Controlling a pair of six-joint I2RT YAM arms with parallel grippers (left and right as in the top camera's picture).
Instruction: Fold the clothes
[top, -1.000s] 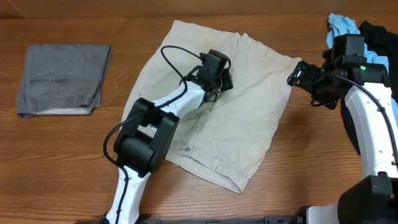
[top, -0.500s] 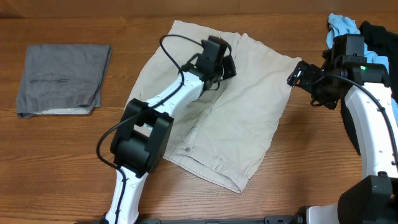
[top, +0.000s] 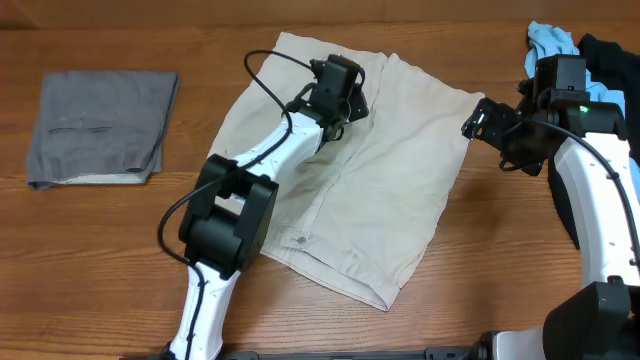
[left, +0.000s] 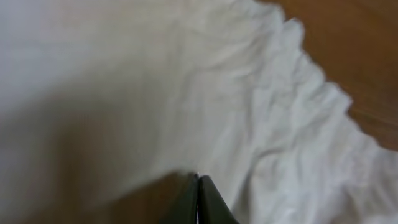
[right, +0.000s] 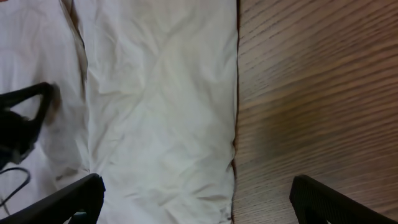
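Lying flat at the middle of the table (top: 120, 250), the shorts (top: 400, 180) are seen from overhead. Their long axis runs from the waistband, nearest the robot, up to the leg hems at the far side, tilted a little to the right. The left gripper (top: 345, 100) is held over the far part, by the centre seam; its tips are hidden under its own body. The right gripper (top: 480, 118) is spread wide at the outer edge of the right leg. A grey garment (top: 100, 125) is laid well apart at the left.

From the left wrist, the fingers (left: 188, 202) are shown pressed together over the shorts, which are badly blurred; whether any cloth is pinched cannot be told.

From the right wrist, the shorts are spread across the left half, their edge running straight up the picture, with bare wood to the right. That gripper's spread tips reach in from the bottom corners.
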